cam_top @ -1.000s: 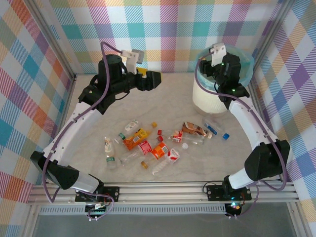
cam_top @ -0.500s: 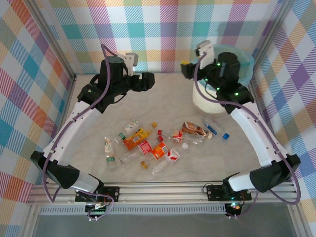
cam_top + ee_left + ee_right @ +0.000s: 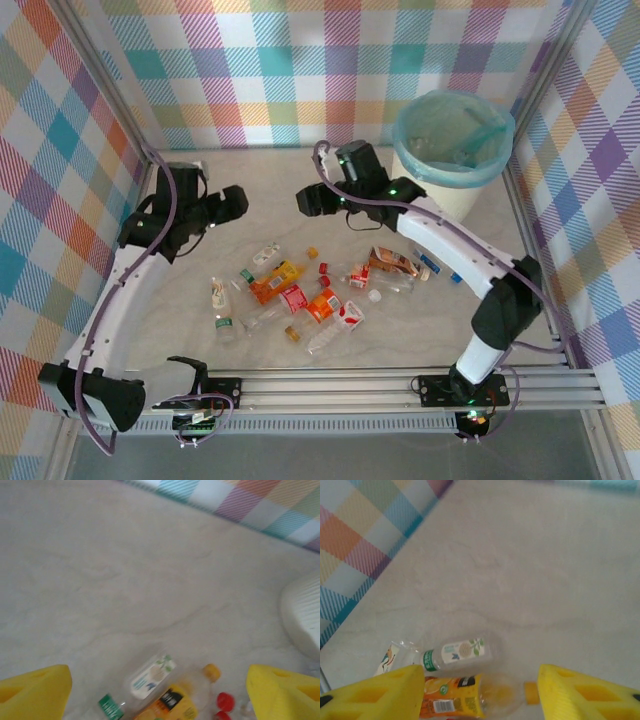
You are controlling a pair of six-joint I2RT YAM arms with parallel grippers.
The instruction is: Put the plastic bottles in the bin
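Looks nowhere near done: loads of plastic bottles strewn toward 6 o'clock, well apart from the bin at 1 o'clock, left gripper gaping wide and right gripper partly open, holding nothing.

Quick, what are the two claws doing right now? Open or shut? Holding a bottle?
Left claw: open, holding nothing.
Right claw: open, holding nothing.

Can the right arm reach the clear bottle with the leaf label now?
Probably yes: the right gripper hangs open above the leaf-label bottle, with nothing between them; an orange bottle lies close beside it.
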